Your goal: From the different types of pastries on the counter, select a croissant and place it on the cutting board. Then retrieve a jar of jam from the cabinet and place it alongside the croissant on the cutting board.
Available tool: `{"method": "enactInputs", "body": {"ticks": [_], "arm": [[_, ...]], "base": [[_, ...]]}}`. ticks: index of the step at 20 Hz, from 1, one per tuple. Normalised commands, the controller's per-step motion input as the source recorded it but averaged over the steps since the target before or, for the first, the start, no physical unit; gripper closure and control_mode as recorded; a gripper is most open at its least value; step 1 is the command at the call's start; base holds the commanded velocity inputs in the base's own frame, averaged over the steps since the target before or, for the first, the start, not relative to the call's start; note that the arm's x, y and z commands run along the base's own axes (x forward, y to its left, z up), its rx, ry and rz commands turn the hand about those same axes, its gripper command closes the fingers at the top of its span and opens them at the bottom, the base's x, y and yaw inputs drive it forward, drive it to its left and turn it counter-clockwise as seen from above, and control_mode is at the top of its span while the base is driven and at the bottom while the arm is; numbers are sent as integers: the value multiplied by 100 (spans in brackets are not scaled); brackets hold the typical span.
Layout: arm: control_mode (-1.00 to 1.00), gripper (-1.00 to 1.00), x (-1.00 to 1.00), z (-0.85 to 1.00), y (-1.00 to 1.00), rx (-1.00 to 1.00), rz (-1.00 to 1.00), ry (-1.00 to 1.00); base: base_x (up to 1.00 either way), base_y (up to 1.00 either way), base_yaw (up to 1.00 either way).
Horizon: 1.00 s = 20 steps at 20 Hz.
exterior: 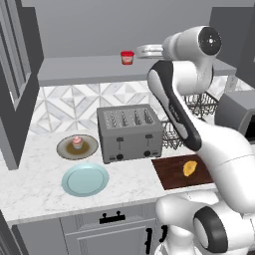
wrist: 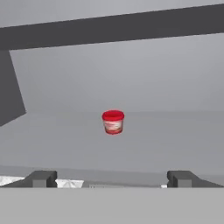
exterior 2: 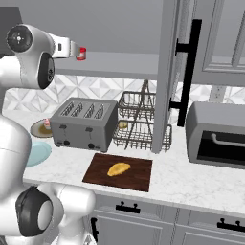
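Observation:
The red jar of jam [exterior: 127,57] stands upright on the grey cabinet shelf [exterior: 84,67], near its back. In the hand view the jar [wrist: 113,121] sits dead ahead, well beyond my gripper [wrist: 111,179], whose fingertips [wrist: 41,178] are spread wide with nothing between them. From the left base view my gripper [exterior: 141,50] hovers just right of the jar at shelf height. The golden croissant [exterior: 190,168] lies on the dark reddish-brown cutting board [exterior: 172,174], also seen from the right as croissant [exterior 2: 118,169] on board [exterior 2: 139,176]. The pink-frosted cupcake [exterior: 77,142] rests on a brown plate [exterior: 64,150].
A grey toaster [exterior: 129,133] stands mid-counter, with a light-blue plate [exterior: 85,179] in front left. A wire dish rack [exterior 2: 143,125] and a toaster oven [exterior 2: 217,136] sit to the right. The open cabinet door [exterior 2: 167,72] hangs right of the shelf.

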Motion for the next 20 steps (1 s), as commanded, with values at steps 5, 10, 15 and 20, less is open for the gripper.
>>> {"method": "enactInputs", "body": {"ticks": [5,10,15,20], "arm": [[-100,-100,25,-6,15,-14,-1,0],[-100,-100,10,-19,0,3,0,10],[-100,-100,6,-12,0,1,0,7],[-100,-100,21,-4,-5,0,-3,0]], "base": [[0,0,0],[0,0,0],[0,0,0],[0,0,0]]}}
